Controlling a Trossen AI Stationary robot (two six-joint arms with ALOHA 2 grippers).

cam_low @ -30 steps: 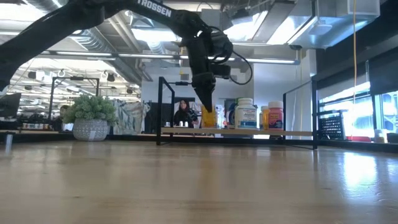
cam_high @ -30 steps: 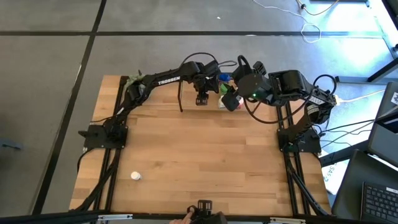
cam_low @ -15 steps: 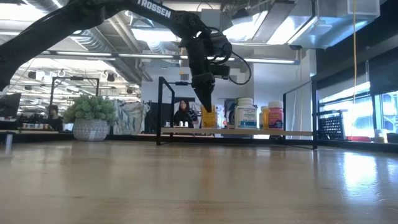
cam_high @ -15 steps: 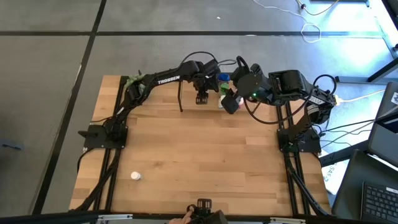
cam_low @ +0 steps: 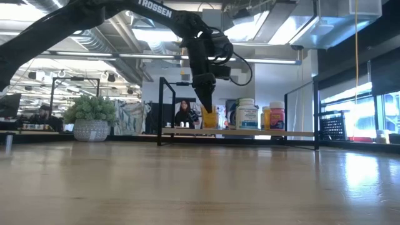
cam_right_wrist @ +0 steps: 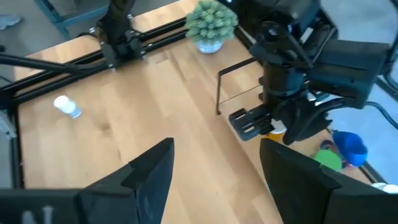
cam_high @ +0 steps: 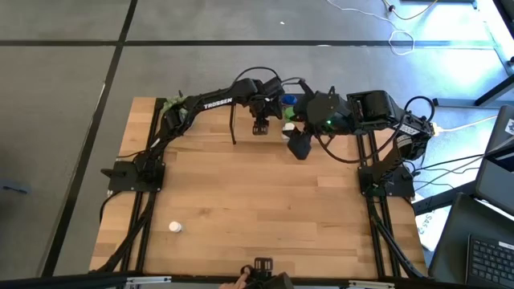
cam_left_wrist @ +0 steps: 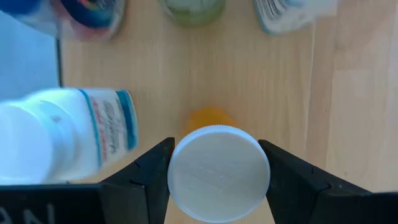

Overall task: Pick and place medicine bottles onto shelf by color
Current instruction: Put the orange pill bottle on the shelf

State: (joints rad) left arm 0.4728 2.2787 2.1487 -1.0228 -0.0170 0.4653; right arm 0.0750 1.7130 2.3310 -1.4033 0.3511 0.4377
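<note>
Left hand astride orange bottle — shelf

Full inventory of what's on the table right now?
Shelf: one, light wood with black end frames, far edge of the table.
Orange bottle: one, white cap, on the shelf between the left jaws.
Other bottles on the shelf: white, pink-red, blue, green; full count unclear.
Loose white bottle: one, table's near left.
Plant: one, green, pale pot, far left.
Left gripper: part open, astride the orange bottle.
Right gripper: open, empty, beside the shelf.
</note>
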